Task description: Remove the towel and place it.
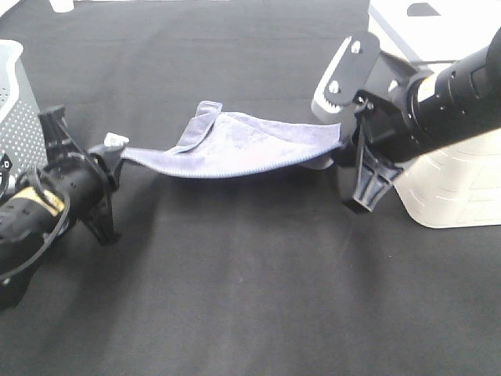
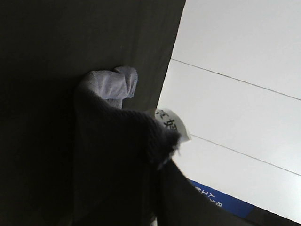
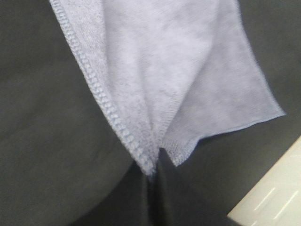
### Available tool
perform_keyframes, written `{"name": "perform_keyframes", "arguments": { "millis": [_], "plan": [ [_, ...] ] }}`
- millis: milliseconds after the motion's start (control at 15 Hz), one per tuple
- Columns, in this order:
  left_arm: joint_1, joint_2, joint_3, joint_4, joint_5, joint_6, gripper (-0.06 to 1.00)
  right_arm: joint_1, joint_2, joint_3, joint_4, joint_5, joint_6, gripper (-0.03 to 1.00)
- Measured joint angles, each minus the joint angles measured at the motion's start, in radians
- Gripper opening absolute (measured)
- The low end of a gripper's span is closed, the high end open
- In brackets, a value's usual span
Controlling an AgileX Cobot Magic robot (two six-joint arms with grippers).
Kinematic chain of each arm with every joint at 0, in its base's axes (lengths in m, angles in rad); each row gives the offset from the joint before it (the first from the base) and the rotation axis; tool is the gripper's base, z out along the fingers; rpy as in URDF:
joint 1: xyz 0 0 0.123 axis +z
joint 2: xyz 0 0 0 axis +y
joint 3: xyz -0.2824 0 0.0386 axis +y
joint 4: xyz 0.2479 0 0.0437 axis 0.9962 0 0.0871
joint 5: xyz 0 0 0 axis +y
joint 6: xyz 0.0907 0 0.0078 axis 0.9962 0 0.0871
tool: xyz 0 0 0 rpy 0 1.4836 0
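The grey-purple towel (image 1: 235,145) hangs stretched between my two grippers above the black tabletop, sagging in the middle, with one far corner folded over. My left gripper (image 1: 116,151) is shut on the towel's left corner, where the small white tag (image 1: 115,139) shows. My right gripper (image 1: 345,149) is shut on the right corner. In the left wrist view the towel (image 2: 113,84) bunches in shadow, with the tag (image 2: 171,123) beside it. The right wrist view shows the towel (image 3: 164,70) and its stitched hem fanning out from the closed fingertips (image 3: 153,186).
A white perforated basket (image 1: 16,102) stands at the left edge. A white slotted bin (image 1: 458,188) sits at the right, behind my right arm. The black cloth-covered table (image 1: 250,298) spreads under the towel.
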Motion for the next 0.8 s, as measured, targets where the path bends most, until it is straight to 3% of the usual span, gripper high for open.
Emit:
{"name": "perform_keyframes", "arguments": {
  "millis": [200,400,800],
  "plan": [
    [0.0,-0.001,0.062,0.048,-0.001,-0.087,0.0,0.0,0.0,0.0,0.049,0.147,-0.093,0.02],
    [0.0,-0.001,0.12,0.082,-0.002,-0.111,0.0,0.0,0.004,0.0,0.098,0.258,-0.167,0.02],
    [0.0,-0.001,0.136,0.178,-0.003,-0.125,0.0,0.0,0.143,0.0,0.119,0.287,-0.166,0.02]
  ]
}}
